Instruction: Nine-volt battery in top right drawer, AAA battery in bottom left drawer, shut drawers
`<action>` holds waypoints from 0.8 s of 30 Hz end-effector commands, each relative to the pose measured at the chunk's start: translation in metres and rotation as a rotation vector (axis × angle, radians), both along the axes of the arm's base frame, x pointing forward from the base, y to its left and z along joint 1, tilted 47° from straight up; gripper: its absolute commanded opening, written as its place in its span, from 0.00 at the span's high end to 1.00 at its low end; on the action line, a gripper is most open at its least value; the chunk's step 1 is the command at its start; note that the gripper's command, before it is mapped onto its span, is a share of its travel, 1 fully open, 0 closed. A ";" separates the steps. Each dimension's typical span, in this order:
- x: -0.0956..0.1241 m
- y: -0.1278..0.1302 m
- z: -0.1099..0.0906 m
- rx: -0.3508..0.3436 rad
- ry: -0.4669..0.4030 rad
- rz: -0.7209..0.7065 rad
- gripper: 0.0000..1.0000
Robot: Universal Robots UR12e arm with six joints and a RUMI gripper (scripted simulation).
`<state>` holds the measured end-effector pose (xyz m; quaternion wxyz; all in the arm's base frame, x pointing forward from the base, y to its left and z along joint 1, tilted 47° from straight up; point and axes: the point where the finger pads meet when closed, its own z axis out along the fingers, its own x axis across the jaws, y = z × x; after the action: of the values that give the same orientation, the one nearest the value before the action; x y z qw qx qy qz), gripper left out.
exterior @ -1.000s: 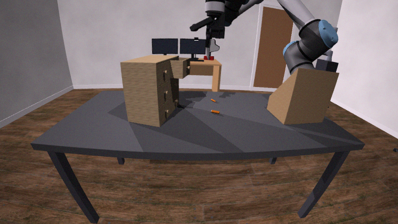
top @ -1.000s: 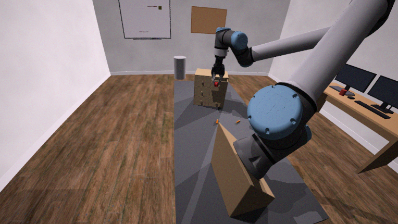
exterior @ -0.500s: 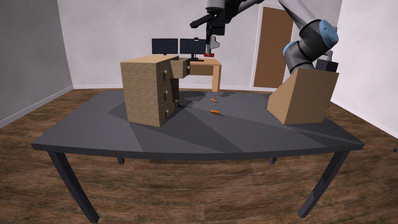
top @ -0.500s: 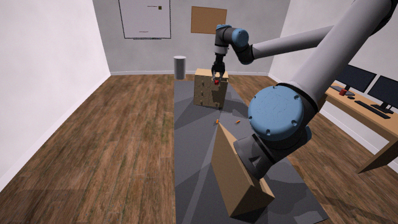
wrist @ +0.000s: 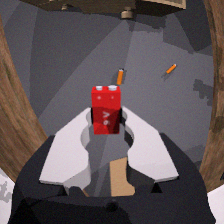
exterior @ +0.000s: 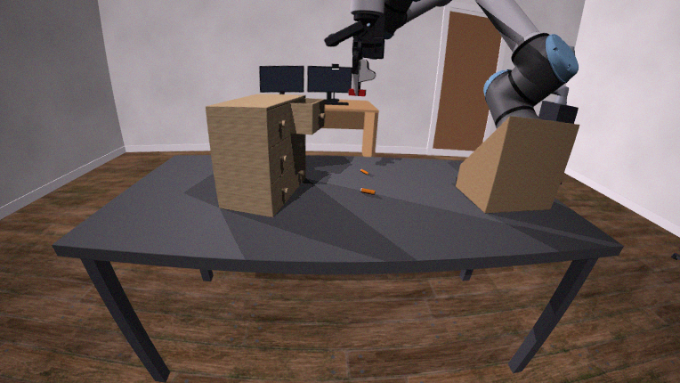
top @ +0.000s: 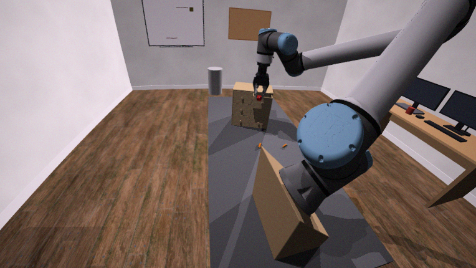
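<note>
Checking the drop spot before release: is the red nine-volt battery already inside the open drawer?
No, the nine-volt battery is clamped in the gripper, above the table.

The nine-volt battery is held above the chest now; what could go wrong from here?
1. In the exterior view the nine-volt battery hangs to the side of the pulled-out top drawer, not over it; released here, it would likely land on the table.
2. The tool grips only the battery's lower part, so it might slip.
3. The drawer sticks far out; a bump could pull it free of the chest.
</note>
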<state>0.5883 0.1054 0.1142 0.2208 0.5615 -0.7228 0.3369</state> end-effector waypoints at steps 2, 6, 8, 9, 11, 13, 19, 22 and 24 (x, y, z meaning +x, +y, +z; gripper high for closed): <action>0.000 0.000 0.001 0.000 -0.001 0.000 0.87; 0.000 0.000 0.001 0.000 -0.001 0.000 0.87; 0.000 0.000 0.001 0.000 -0.001 0.001 0.87; 0.000 0.000 0.001 0.000 -0.001 0.001 0.87; 0.000 0.000 0.001 0.000 -0.002 0.001 0.87; 0.000 0.000 0.001 0.000 -0.002 0.002 0.87; 0.000 0.000 0.000 -0.001 -0.004 0.004 0.87; 0.000 0.000 0.000 -0.002 -0.006 0.006 0.87; 0.000 0.000 0.000 -0.002 -0.008 0.008 0.87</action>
<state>0.5884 0.1055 0.1142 0.2191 0.5622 -0.7218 0.3391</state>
